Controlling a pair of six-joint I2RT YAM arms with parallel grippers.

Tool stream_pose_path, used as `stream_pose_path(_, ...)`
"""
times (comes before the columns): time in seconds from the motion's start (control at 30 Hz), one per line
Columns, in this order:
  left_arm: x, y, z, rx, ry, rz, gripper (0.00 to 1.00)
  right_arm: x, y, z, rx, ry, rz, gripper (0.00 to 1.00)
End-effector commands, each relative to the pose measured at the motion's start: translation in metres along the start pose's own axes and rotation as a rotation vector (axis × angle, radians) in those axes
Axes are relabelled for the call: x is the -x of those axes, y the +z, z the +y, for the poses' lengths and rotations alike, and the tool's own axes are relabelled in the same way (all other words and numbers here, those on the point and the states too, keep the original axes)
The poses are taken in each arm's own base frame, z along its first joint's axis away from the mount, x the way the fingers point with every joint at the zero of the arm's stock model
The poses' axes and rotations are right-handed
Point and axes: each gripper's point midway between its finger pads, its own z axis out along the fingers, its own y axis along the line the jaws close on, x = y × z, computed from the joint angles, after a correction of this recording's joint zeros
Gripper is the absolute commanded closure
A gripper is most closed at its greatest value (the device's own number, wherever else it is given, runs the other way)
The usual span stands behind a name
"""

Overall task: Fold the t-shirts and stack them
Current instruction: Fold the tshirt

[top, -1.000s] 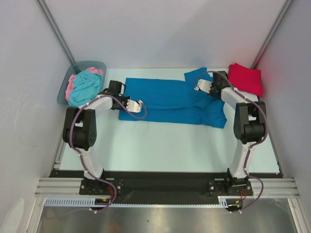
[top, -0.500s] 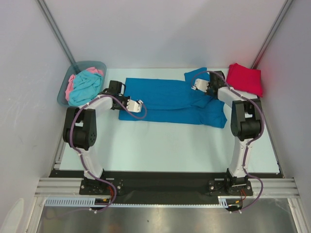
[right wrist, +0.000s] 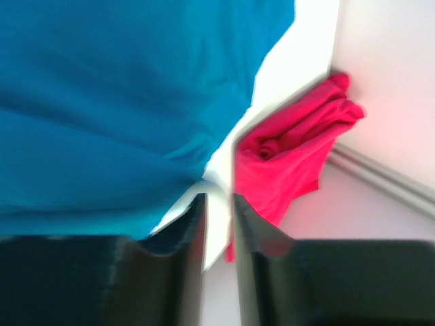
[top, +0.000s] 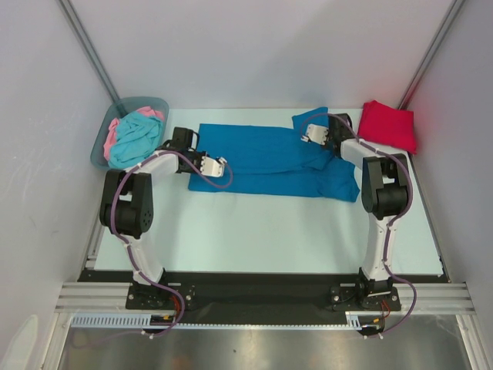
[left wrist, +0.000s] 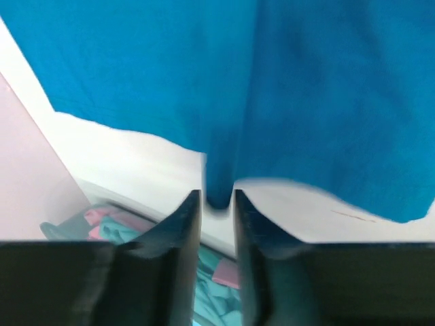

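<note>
A deep blue t-shirt [top: 269, 158] lies spread across the back of the table, one sleeve [top: 312, 117] pointing toward the back. My left gripper [top: 218, 168] is at the shirt's left part and is slightly open at a fold of the blue cloth [left wrist: 217, 193]. My right gripper [top: 314, 132] hovers over the shirt's right shoulder near that sleeve. Its jaws are nearly together with only bare table showing between them [right wrist: 217, 197]; the blue shirt [right wrist: 102, 102] lies to their left. A bright red t-shirt [top: 389, 125] lies folded in the back right corner and shows in the right wrist view [right wrist: 292, 156].
A grey-blue bin [top: 102, 142] at the back left holds a turquoise shirt [top: 135, 135] and a pink one [top: 113, 132]; both show under my left jaws [left wrist: 211, 285]. White walls close in the back and sides. A metal post [top: 420, 69] stands behind the red shirt.
My right gripper has moved a little back and to the left over the shirt's shoulder. The left gripper and the blue shirt's left part have stayed put.
</note>
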Motion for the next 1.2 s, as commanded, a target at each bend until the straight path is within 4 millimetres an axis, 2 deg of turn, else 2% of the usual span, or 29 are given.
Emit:
stream_pose_path(0.0, -0.007, -0.002, 0.016, 0.058, -0.008, 0.033, 0.63, -0.004, 0.003, -0.024, -0.113, -0.007, 0.038, 0.6)
stream_pose_path(0.03, -0.008, -0.002, 0.017, 0.068, -0.008, 0.041, 0.45, -0.005, 0.003, -0.025, -0.12, -0.001, 0.04, 0.5)
stream_pose_path(0.07, -0.01, -0.002, 0.018, 0.076, -0.009, 0.049, 0.01, -0.005, 0.003, -0.028, -0.136, 0.006, 0.04, 0.37)
stream_pose_path(0.17, -0.013, -0.002, 0.019, 0.091, -0.012, 0.072, 0.0, -0.005, 0.004, -0.033, -0.167, 0.013, 0.04, 0.23)
stream_pose_path(0.23, -0.017, -0.001, 0.018, 0.096, -0.015, 0.087, 0.0, -0.005, 0.004, -0.034, -0.176, 0.011, 0.045, 0.23)
stream_pose_path(0.4, -0.019, -0.004, 0.022, 0.137, -0.026, 0.103, 0.0, -0.007, -0.001, -0.057, -0.281, 0.053, 0.052, 0.19)
stream_pose_path(0.53, -0.023, -0.014, 0.048, 0.254, -0.074, 0.115, 0.0, -0.005, -0.01, -0.076, -0.322, 0.131, 0.062, 0.2)
stream_pose_path(0.6, -0.028, -0.025, 0.066, 0.329, -0.148, 0.136, 0.0, -0.001, -0.019, -0.084, -0.321, 0.173, 0.053, 0.2)
stream_pose_path(0.73, -0.031, -0.038, 0.083, 0.401, -0.236, 0.139, 0.0, 0.007, -0.033, -0.085, -0.309, 0.211, 0.034, 0.2)
stream_pose_path(0.8, -0.031, -0.042, 0.084, 0.417, -0.259, 0.141, 0.0, 0.013, -0.039, -0.088, -0.316, 0.229, 0.023, 0.19)
stream_pose_path(0.83, -0.032, -0.043, 0.084, 0.423, -0.264, 0.142, 0.0, 0.011, -0.04, -0.077, -0.258, 0.216, 0.037, 0.21)
stream_pose_path(0.87, -0.032, -0.046, 0.084, 0.427, -0.27, 0.147, 0.0, 0.013, -0.042, -0.071, -0.211, 0.237, 0.031, 0.29)
stream_pose_path(0.9, -0.031, -0.05, 0.084, 0.431, -0.27, 0.143, 0.0, 0.023, -0.047, -0.067, -0.157, 0.251, -0.009, 0.34)
stream_pose_path(0.93, -0.03, -0.053, 0.083, 0.434, -0.276, 0.133, 0.0, 0.032, -0.056, -0.075, -0.133, 0.28, -0.044, 0.38)
stream_pose_path(0.97, -0.028, -0.054, 0.079, 0.415, -0.289, 0.12, 0.0, 0.029, -0.062, -0.048, 0.015, 0.258, -0.022, 0.51)
stream_pose_path(1.0, -0.023, -0.056, 0.079, 0.407, -0.29, 0.091, 0.0, 0.044, -0.068, -0.035, 0.094, 0.288, -0.07, 0.58)
stream_pose_path(1.03, -0.021, -0.061, 0.071, 0.368, -0.296, 0.087, 0.0, 0.046, -0.079, -0.019, 0.187, 0.273, -0.06, 0.64)
stream_pose_path(1.07, -0.014, -0.062, 0.069, 0.349, -0.293, 0.051, 0.0, 0.05, -0.084, -0.009, 0.235, 0.262, -0.07, 0.88)
stream_pose_path(1.1, -0.007, -0.064, 0.069, 0.337, -0.291, 0.016, 0.0, 0.056, -0.088, -0.001, 0.263, 0.27, -0.077, 1.0)
stream_pose_path(1.13, -0.002, -0.064, 0.059, 0.289, -0.292, -0.001, 0.0, 0.063, -0.096, 0.009, 0.297, 0.247, -0.086, 1.0)
stream_pose_path(1.17, 0.001, -0.066, 0.059, 0.279, -0.284, -0.01, 0.02, 0.065, -0.098, 0.017, 0.32, 0.235, -0.092, 1.0)
